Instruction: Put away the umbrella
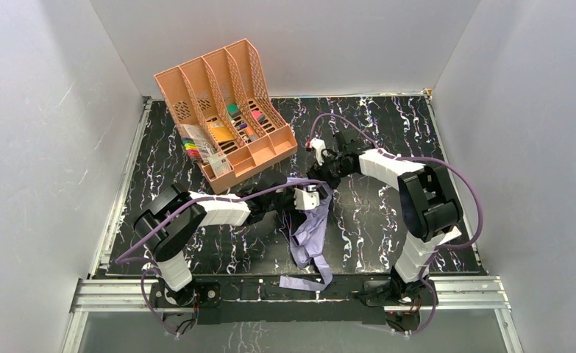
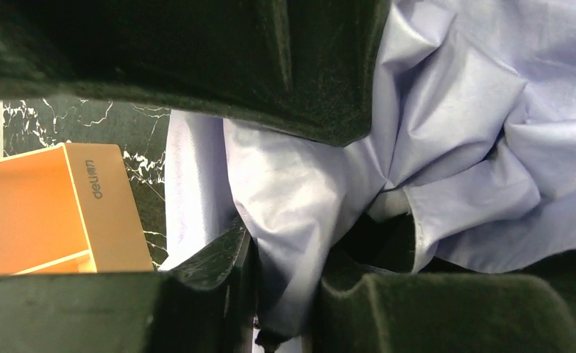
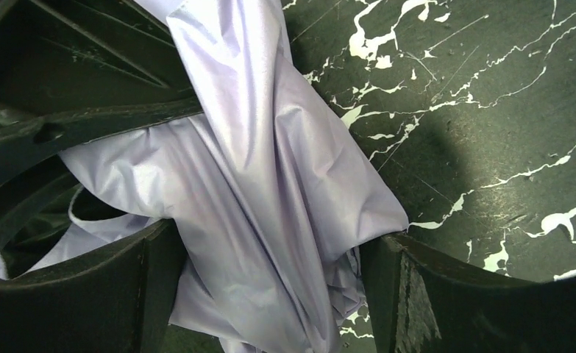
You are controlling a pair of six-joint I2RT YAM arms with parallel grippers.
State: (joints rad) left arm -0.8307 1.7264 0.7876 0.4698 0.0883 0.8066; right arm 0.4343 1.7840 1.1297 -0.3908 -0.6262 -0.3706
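Plain white walls (image 1: 42, 110) enclose a black, white-veined marble tabletop (image 1: 369, 220).

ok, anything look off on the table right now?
The umbrella lies as a loose, crumpled heap in the middle of the table, not folded up; its strap trails to the near edge.

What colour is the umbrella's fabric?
The umbrella is plain pale lavender, with no print; the right wrist view shows it best.

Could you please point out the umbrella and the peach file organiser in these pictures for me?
umbrella (image 1: 313, 229), top external view, on its crumpled lavender fabric.
file organiser (image 1: 212, 77), top external view, on its upright rear dividers.
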